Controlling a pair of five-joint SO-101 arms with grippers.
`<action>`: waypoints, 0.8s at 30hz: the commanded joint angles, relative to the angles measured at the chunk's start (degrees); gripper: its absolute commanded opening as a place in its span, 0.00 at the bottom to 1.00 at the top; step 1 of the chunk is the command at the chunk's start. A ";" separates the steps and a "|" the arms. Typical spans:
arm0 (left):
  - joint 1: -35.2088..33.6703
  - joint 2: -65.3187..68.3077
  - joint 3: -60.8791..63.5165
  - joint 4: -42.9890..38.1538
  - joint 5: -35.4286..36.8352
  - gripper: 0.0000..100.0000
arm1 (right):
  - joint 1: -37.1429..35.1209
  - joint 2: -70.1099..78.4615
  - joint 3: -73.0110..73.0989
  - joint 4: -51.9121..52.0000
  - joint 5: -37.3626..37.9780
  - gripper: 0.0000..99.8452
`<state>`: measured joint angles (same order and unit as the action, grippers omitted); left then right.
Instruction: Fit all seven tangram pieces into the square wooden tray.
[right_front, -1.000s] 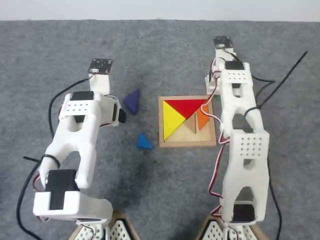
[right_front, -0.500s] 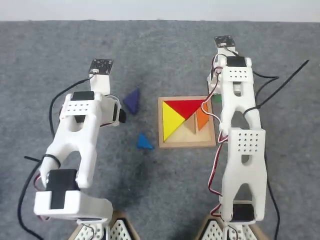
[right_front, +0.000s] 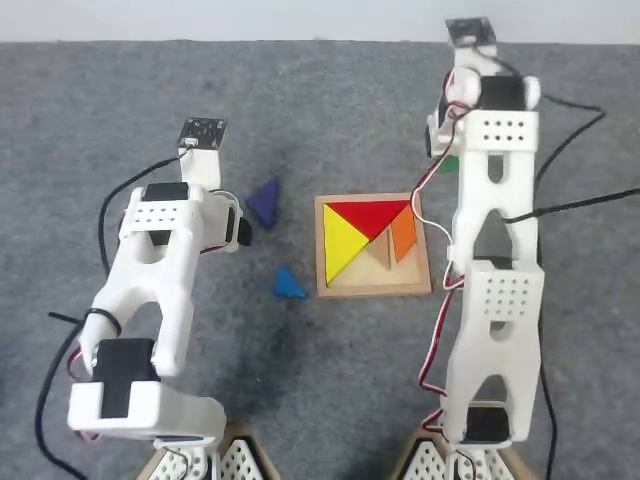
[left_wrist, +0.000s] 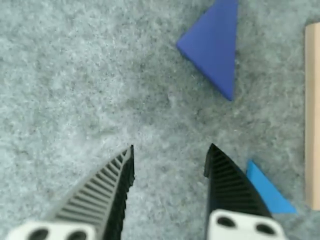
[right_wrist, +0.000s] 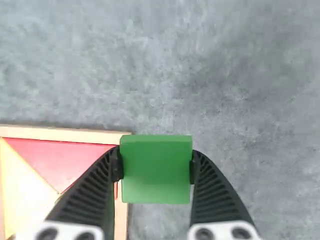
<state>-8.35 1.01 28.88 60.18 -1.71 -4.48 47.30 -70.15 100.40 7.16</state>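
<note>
On the grey bench (right_front: 330, 380), a light blue triangle (right_front: 288, 284) lay just left of the wooden tray (right_front: 373, 290). The tray held a yellow triangle (right_front: 343, 245), an orange piece (right_front: 404, 238) and a red triangle (right_front: 372, 214). The left tool (left_wrist: 171, 147) hung over the bench with its jaws apart. A dark blue triangle (right_front: 264, 203) lay a little beyond it. Farthest back, past the tray's far right corner, the right tool (right_wrist: 154, 159) clamped a green square piece (right_wrist: 156, 172).

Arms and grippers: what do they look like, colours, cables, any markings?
The left arm and right arm are white plastic shells with grids of small holes and black motors. Black cables and red-and-white wires loop alongside. The left gripper and right gripper have black ribbed fingers on white bases.
</note>
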 joint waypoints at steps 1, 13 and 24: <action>-0.18 -3.34 0.66 -1.76 -0.18 0.22 | -5.67 -10.07 10.81 2.68 3.25 0.01; -0.09 -3.34 1.80 -2.37 -0.18 0.22 | -24.48 -34.77 61.45 -11.74 4.48 0.01; -0.09 -3.34 1.89 -2.29 -0.18 0.22 | -27.12 -35.47 82.73 -28.53 1.85 0.01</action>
<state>-8.35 1.01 30.99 59.12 -1.71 -32.53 13.98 12.57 74.20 9.71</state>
